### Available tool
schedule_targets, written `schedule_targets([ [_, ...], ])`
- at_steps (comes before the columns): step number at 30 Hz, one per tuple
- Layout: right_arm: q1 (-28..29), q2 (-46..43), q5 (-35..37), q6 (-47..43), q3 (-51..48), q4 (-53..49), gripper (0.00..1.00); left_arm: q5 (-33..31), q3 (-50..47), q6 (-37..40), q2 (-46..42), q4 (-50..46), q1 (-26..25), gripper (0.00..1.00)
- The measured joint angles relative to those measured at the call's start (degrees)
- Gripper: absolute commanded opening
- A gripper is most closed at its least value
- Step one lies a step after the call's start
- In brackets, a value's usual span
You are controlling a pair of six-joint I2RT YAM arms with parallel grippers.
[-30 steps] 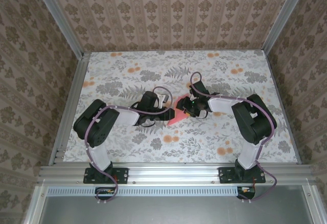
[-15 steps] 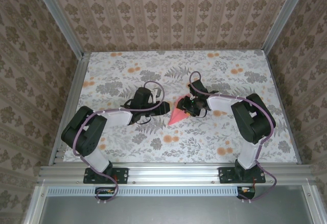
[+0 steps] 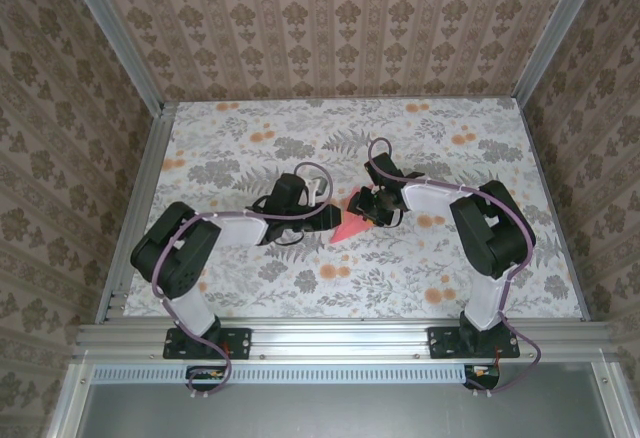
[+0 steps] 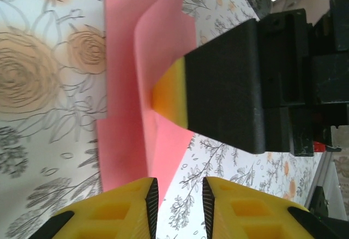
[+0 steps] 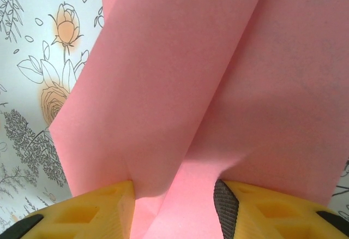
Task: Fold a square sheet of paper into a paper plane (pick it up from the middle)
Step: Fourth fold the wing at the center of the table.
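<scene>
Straddling a raised fold of the square sheet of paper (image 5: pixel 180 75), the right gripper (image 5: pixel 173 190) stands half-closed, pink paper touching both fingers. The left gripper (image 4: pixel 175 190), narrowly parted and holding nothing, hovers at the sheet's edge. The sheet lies near the middle of the bench (image 3: pixel 420 278).

In the top view the upper corner of the square sheet of paper (image 3: pixel 348 226) is hidden under the right tool (image 3: pixel 368 208). Its fingertips, and those of the left tool (image 3: pixel 328 216), are too small to judge there. In the right wrist view the upper and right edges cut the sheet. In the left wrist view a raised flap hides the right tool's far finger.
</scene>
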Motion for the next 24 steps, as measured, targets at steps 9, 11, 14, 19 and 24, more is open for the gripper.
schedule_targets([
  [9, 0.1, 0.0, 0.3, 0.2, 0.1, -0.3, 0.47, 1.0, 2.9, 0.0, 4.2, 0.9, -0.7, 0.22],
  [11, 0.1, 0.0, 0.4, 0.2, 0.1, -0.3, 0.47, 1.0, 3.3, -0.1, 5.3, 0.6, -0.7, 0.20],
  [14, 0.1, 0.3, 0.4, 0.2, 0.4, -0.7, 0.47, 0.9, 3.7, -0.2, 6.2, 0.0, -0.7, 0.18],
  [19, 0.1, 0.3, 0.6, 0.3, 0.4, -1.0, 0.44, 0.1, 4.2, -0.4, 6.7, -1.5, -0.5, 0.15],
  [24, 0.1, 0.7, 0.9, 0.4, 1.1, -1.9, 0.44, -0.5, 4.2, -0.5, 7.1, -2.0, -0.5, 0.13],
])
